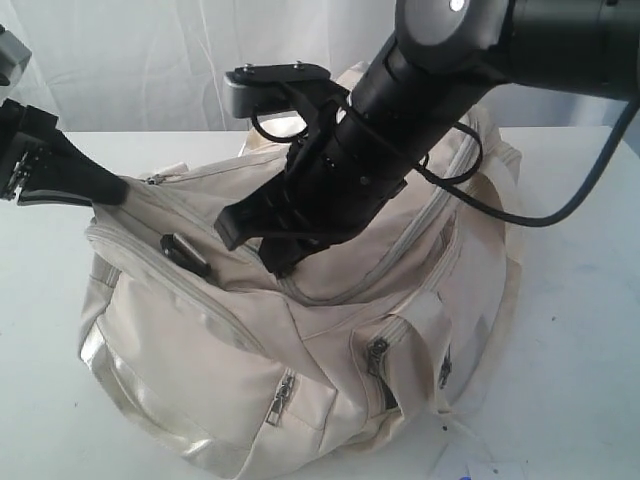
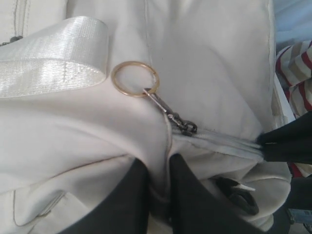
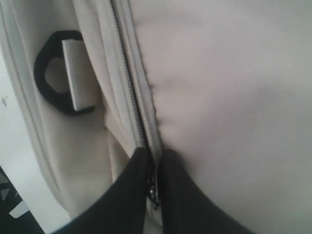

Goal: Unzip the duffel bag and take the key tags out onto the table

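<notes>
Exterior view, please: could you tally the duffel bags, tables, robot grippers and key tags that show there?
duffel bag: 1
table: 1
grippers: 2, the left gripper and the right gripper
key tags: 0 in view
Total: 4

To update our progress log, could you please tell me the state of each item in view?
duffel bag: closed.
main zipper: zipped shut along the visible stretch.
left gripper: shut on a fold of the bag's fabric.
right gripper: shut on the main zipper.
side pocket zipper: appears closed.
key tags: not visible.
</notes>
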`<state>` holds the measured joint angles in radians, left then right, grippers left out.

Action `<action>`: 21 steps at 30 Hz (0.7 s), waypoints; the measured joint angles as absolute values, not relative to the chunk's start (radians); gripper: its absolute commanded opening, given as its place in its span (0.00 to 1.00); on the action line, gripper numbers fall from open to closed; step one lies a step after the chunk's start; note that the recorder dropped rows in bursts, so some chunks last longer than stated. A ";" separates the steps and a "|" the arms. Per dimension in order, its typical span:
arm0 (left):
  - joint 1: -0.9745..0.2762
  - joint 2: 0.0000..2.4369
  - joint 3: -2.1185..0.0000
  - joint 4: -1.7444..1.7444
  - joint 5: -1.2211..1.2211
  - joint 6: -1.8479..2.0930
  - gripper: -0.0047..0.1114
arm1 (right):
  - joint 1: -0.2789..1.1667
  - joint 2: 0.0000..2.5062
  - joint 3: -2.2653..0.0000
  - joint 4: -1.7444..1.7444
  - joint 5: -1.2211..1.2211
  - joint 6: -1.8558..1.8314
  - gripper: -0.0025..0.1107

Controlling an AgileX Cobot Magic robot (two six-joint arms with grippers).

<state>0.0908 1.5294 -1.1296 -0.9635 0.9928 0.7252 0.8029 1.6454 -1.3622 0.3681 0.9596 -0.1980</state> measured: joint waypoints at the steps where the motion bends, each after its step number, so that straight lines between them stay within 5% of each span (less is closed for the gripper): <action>1: 0.091 1.529 -1.130 -0.963 0.993 0.725 0.04 | 0.803 1.641 -1.357 0.355 0.964 -0.200 0.02; 21: 0.093 1.529 -1.134 -0.943 0.971 0.719 0.04 | 0.814 1.593 -1.342 0.073 1.016 -0.080 0.02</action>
<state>0.0933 1.5294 -1.1341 -0.9431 0.9707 0.7192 0.8136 1.5934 -1.3417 0.0727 1.0163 -0.0797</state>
